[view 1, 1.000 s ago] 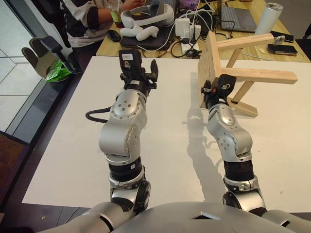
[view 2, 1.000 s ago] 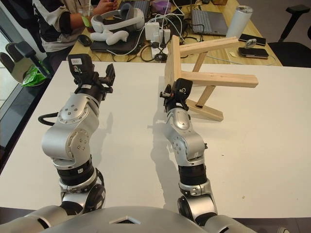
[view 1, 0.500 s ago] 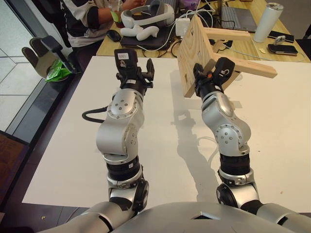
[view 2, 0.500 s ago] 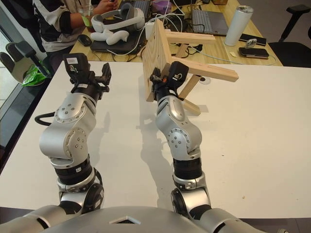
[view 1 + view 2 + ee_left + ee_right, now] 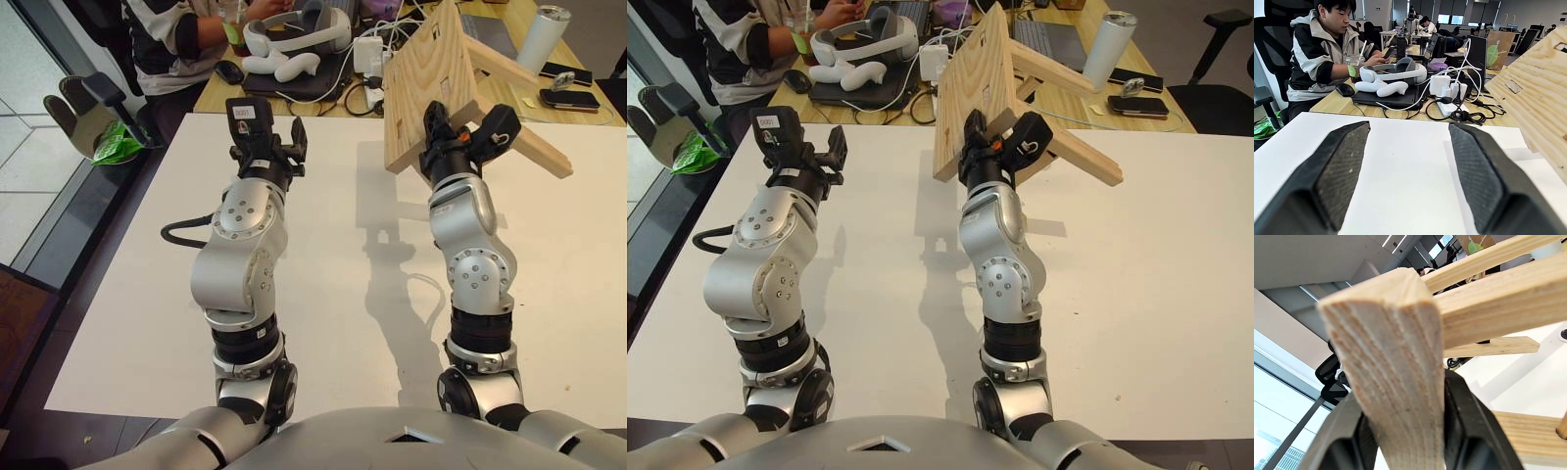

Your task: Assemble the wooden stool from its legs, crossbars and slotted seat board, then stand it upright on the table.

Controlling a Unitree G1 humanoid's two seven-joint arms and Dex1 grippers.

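The assembled wooden stool (image 5: 431, 88) hangs above the white table (image 5: 323, 323), tilted, with its seat board facing me and to the left. Its legs (image 5: 534, 149) and crossbars point away to the right. My right gripper (image 5: 438, 147) is shut on a thick wooden piece (image 5: 1396, 372) of the stool, which sits squeezed between both black fingers (image 5: 1469, 431). My left gripper (image 5: 266, 147) is to the left of the stool, over the table's far part, open with nothing between its pads (image 5: 1342, 171). The seat board's slotted face (image 5: 1537, 107) lies off to one side of it.
Behind the table stands a desk with a white headset (image 5: 294, 39), a power strip and cables (image 5: 377, 69), a laptop, a steel tumbler (image 5: 542, 34) and phones (image 5: 568, 98). A person sits at that desk. A black chair (image 5: 88, 113) stands off the table's left edge.
My right arm has lifted the stool off the table and turned it, so the seat board rose and the legs swung down to the right. My left gripper shifted slightly away.
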